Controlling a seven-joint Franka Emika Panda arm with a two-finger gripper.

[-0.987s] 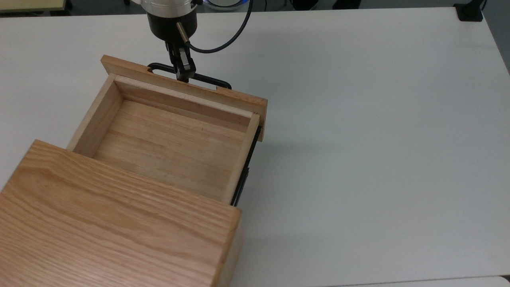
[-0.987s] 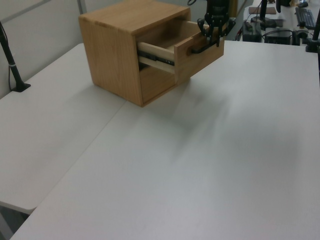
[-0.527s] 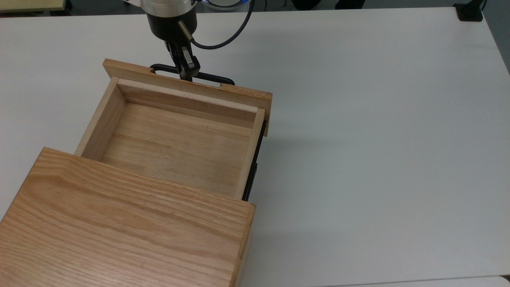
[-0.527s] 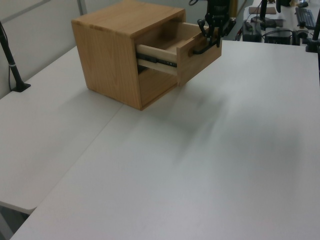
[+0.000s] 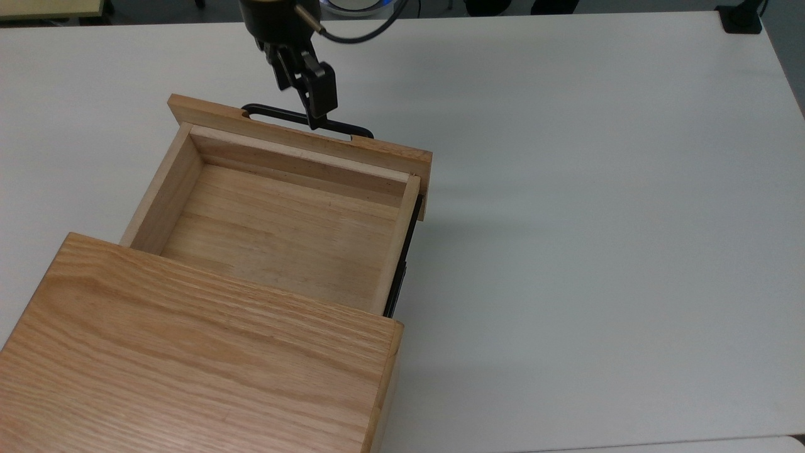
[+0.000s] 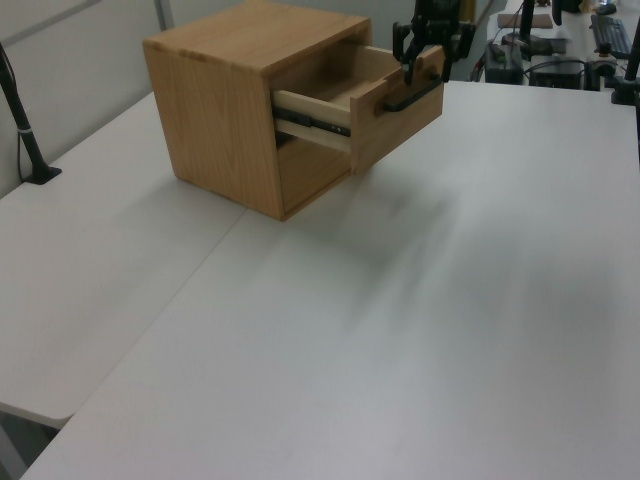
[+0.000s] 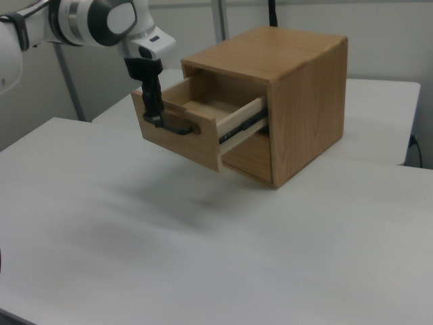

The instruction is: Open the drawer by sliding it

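The drawer (image 5: 283, 220) is a light oak tray, pulled well out of its oak cabinet (image 5: 188, 352), with a black rail showing along its side. A thin black bar handle (image 5: 277, 114) sits on its front panel (image 6: 400, 115). My gripper (image 5: 305, 107) hangs over the handle's middle, open, with its fingers spread apart and one fingertip (image 5: 317, 119) still overlapping the bar. In the right view the gripper (image 7: 155, 115) reaches down to the handle (image 7: 177, 128) on the drawer front (image 7: 179, 139). The drawer's inside is empty.
The cabinet (image 7: 298, 88) stands on a white table (image 5: 597, 220) with wide bare surface to the top view's right. A black cable (image 5: 371, 34) loops off the arm. A black post (image 6: 25, 130) stands at the left view's left edge.
The drawer and cabinet shifted slightly toward the top view's right, then stopped. The gripper went from shut on the handle to open and has lifted a little.
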